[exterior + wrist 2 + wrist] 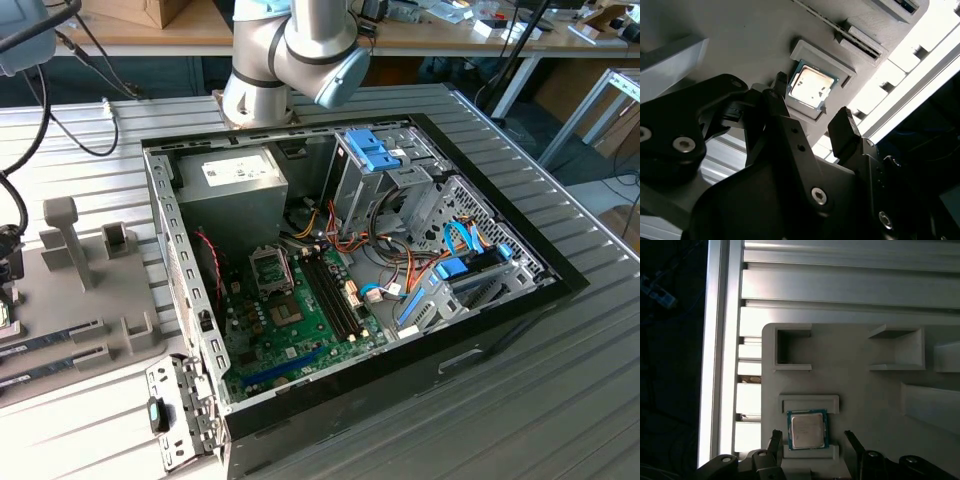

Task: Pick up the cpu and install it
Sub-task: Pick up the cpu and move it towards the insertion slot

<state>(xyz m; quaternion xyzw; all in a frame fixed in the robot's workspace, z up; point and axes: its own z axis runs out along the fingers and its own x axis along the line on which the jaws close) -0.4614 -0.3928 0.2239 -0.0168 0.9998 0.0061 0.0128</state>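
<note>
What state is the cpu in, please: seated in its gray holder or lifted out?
Seated. The cpu lies flat in the gray holder; the open gripper has a finger on either side of it, neither clamping it.

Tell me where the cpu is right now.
In both wrist views the cpu lies flat in a recess of the grey fixture tray, between the fingers of the open hand.

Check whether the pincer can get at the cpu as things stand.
Probably yes. The pincer is open, with a finger on either side of the cpu, which lies flat in its slot on the grey tray with nothing covering it.
</note>
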